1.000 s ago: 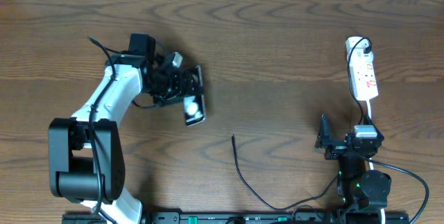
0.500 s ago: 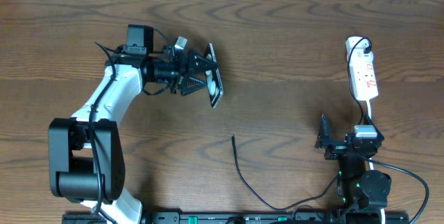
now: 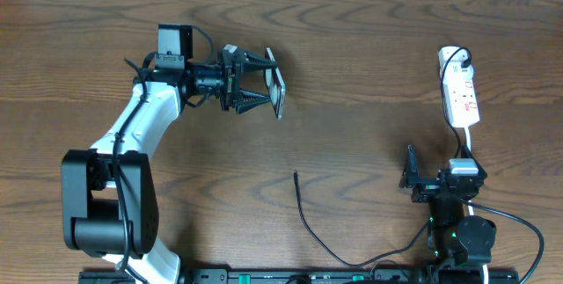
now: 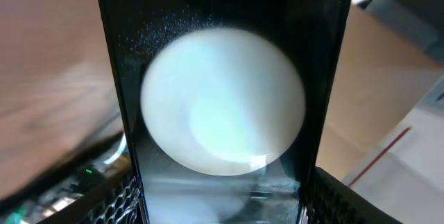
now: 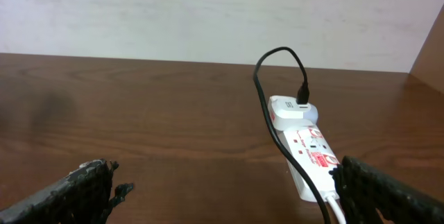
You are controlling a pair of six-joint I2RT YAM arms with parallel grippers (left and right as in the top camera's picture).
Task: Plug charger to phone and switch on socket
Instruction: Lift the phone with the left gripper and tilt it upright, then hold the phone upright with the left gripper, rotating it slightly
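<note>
Overhead, the phone [image 3: 278, 95] is seen clamped on edge in the left gripper [image 3: 274, 86], apparently lifted off the table [image 3: 369, 55] and well apart from the charger [image 3: 303, 214], which lies nearer the front. The right gripper [image 3: 411, 174] is spread wide and empty, near the socket [image 3: 459, 91]. The phone's port end should be presented steadily, so the plug can be entered straight.

Worktop [image 3: 369, 73]: dark brown wood grain, filling nearly the whole overhead view.
Wall [image 5: 173, 16]: pale and plain, behind the worktop's far edge; a thin strip at 12 o'clock from overhead.
Side panel [image 5: 431, 50]: brown, at 3 o'clock in the right wrist view.
</note>
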